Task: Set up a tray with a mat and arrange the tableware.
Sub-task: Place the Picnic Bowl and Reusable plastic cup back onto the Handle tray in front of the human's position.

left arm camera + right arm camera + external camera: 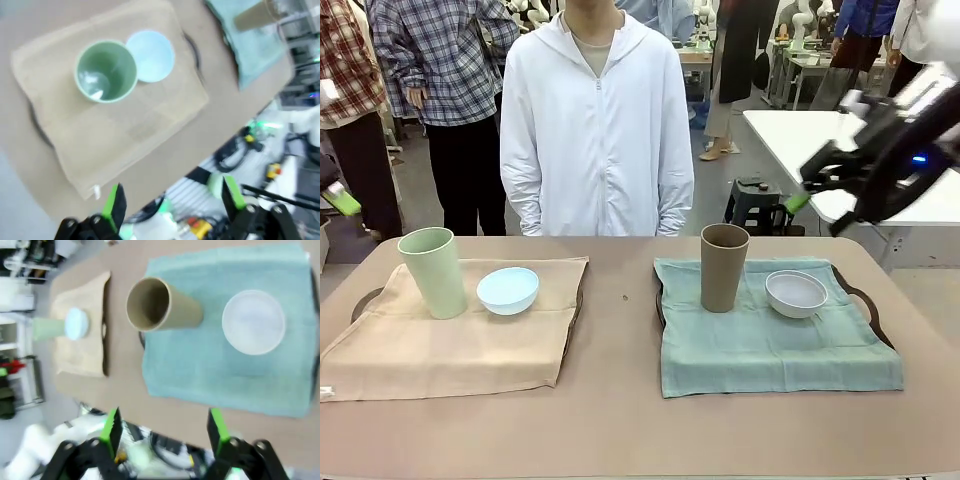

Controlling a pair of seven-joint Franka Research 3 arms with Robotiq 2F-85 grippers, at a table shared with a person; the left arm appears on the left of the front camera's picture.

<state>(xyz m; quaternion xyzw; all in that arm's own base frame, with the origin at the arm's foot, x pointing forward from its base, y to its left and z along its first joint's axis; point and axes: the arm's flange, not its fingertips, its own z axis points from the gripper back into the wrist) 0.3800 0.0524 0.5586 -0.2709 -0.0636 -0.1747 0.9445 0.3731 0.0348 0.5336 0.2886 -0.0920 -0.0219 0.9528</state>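
On the robot's left side of the brown table [620, 420], a beige mat [460, 340] covers a dark tray whose handle [365, 300] peeks out at the left edge. A pale green cup [432, 270] stands upright on the mat's far left part, and a light blue bowl [508, 289] sits just beside it to the right, close enough that they may be touching. In the left wrist view the left gripper [172, 200] hangs above the table's near edge with its green-padded fingers [116, 200] spread wide and nothing between them. Across a bare strip of table lies a teal mat [770, 345] on a second dark tray, its handle [865, 300] showing at the right. A brown cup [724, 266] stands upright on the mat's far left part, with a white bowl [797, 293] near it to the right, apart from it. The right gripper [798, 196] is raised above and beyond the table's far right corner; its image is blurred in the front view, but the right wrist view shows its jaws apart and empty. A person in a white hooded jacket [597, 130] stands at the far side.
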